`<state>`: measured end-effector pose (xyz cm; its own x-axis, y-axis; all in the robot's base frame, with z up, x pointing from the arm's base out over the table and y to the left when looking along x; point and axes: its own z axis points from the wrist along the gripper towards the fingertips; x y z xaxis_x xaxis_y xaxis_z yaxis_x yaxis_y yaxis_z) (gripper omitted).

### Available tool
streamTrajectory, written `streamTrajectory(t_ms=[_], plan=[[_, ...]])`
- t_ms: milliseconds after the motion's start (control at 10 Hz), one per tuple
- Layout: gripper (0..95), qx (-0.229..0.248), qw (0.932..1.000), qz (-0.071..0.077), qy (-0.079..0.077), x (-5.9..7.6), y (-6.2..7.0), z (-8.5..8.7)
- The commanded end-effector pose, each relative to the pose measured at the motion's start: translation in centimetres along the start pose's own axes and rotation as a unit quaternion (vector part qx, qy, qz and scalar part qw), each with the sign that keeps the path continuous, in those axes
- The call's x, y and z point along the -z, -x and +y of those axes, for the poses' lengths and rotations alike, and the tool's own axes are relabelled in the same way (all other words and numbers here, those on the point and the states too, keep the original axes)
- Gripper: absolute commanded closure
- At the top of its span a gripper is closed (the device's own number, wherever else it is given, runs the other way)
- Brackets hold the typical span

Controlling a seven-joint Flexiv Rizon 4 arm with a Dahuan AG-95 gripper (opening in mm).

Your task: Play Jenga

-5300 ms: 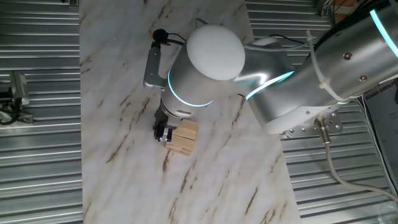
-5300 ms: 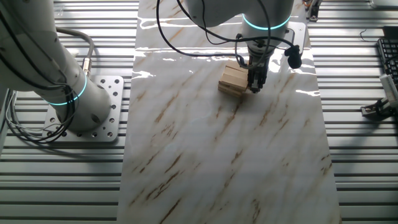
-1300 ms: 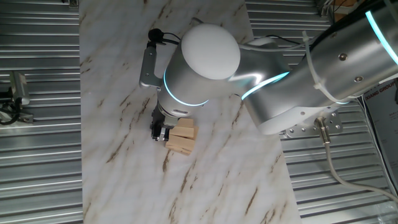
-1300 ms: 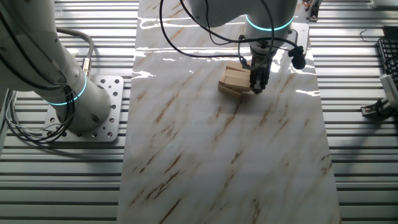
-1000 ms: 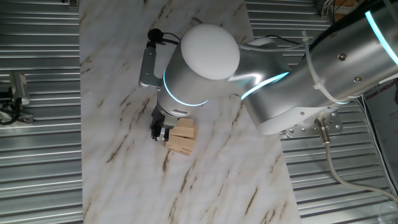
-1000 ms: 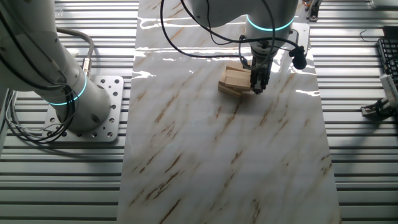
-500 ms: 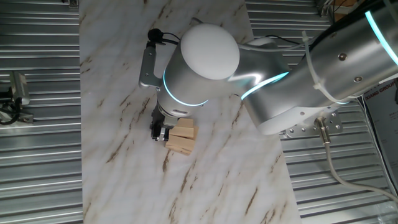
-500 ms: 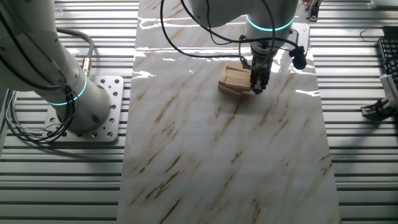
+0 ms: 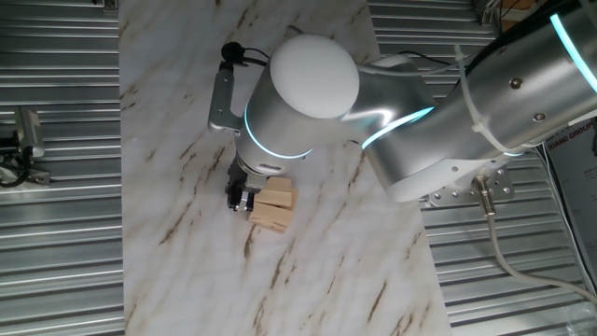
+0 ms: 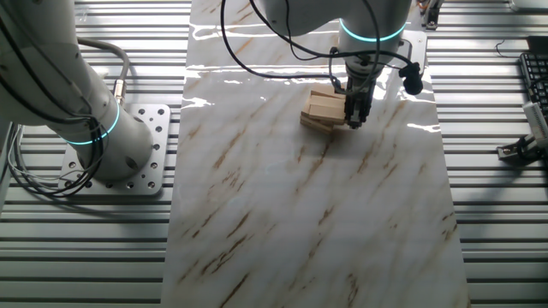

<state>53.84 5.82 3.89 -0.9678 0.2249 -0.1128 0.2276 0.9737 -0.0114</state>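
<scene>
Whereas the upper blocks sat flush five seconds ago, the Jenga stack [image 10: 324, 111] (near the middle of the surface [image 10: 308, 214]) now shows layers offset; the pincer [image 10: 354, 118] touches its side, opening indeterminable. A block is evidently being extracted.

We see a silver-white arm [image 9: 448, 112] with glowing cyan joint rings, a white domed cap [image 9: 314, 63], black cables [image 10: 257, 43], and a perforated base plate [image 10: 147, 154].
</scene>
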Motion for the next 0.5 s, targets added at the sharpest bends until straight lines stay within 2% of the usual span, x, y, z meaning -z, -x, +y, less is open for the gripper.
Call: streamTrajectory(t_ms=[100, 500], plan=[[95.0, 0.0, 1.0, 0.0, 0.0, 0.0, -0.01, 0.03], [95.0, 0.0, 1.0, 0.0, 0.0, 0.05, -0.27, 0.05]])
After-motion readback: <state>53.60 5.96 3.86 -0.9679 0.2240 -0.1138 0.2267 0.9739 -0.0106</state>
